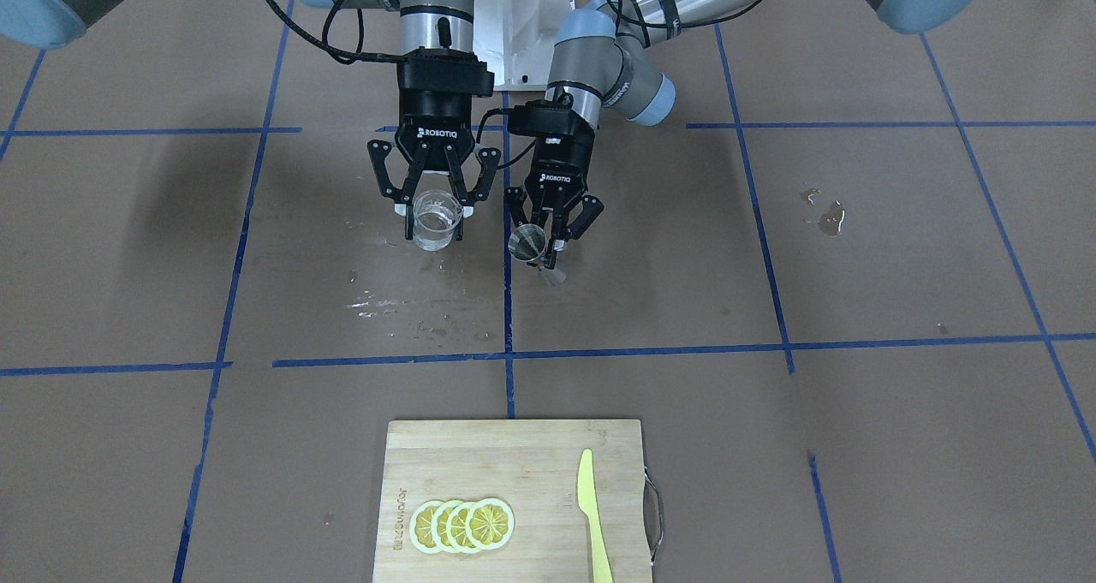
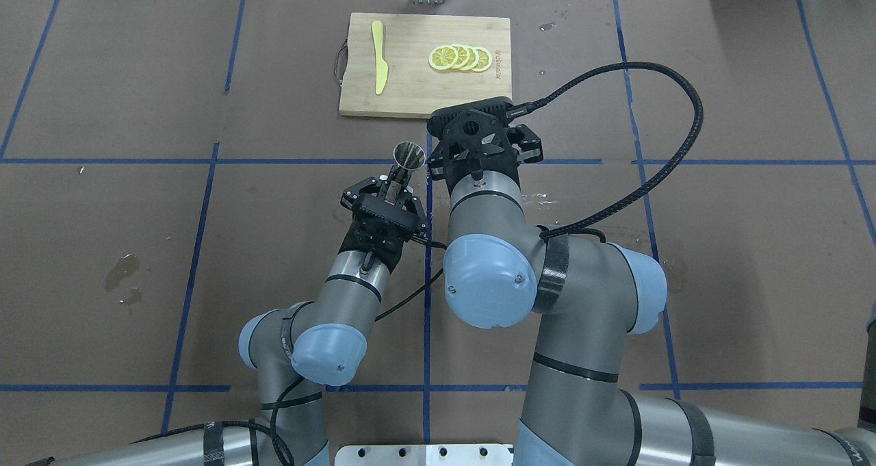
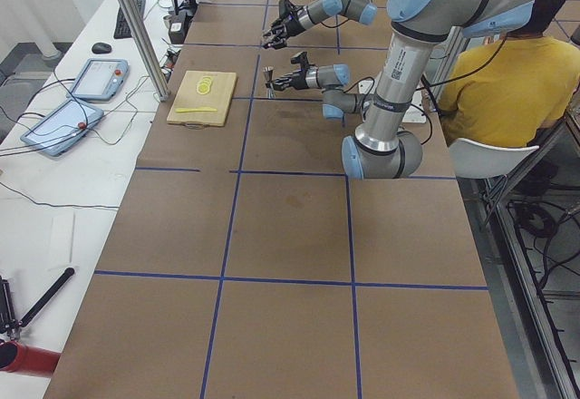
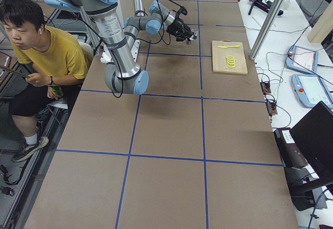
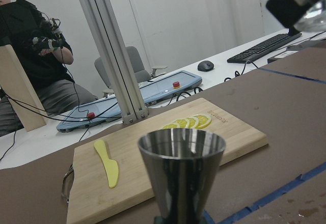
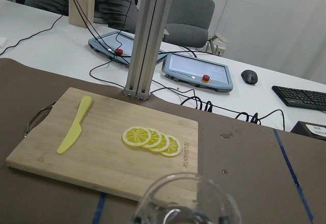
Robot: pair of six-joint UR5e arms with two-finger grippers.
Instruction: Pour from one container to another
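Aloft, left fingers (image 1: 519,209) gripping steel jigger (image 1: 528,242), right fingers (image 1: 476,185) gripping clear glass (image 1: 435,221), both marked ROBOTIQ

ROBOTIQ marks the right gripper (image 1: 435,210) and left gripper (image 1: 549,234).

I'm getting bright, even overhead light on the table (image 1: 856,266), with soft shadows falling across it. A wet patch (image 1: 829,220) is glinting, and the glass (image 6: 186,201) is blurring in my right wrist view.
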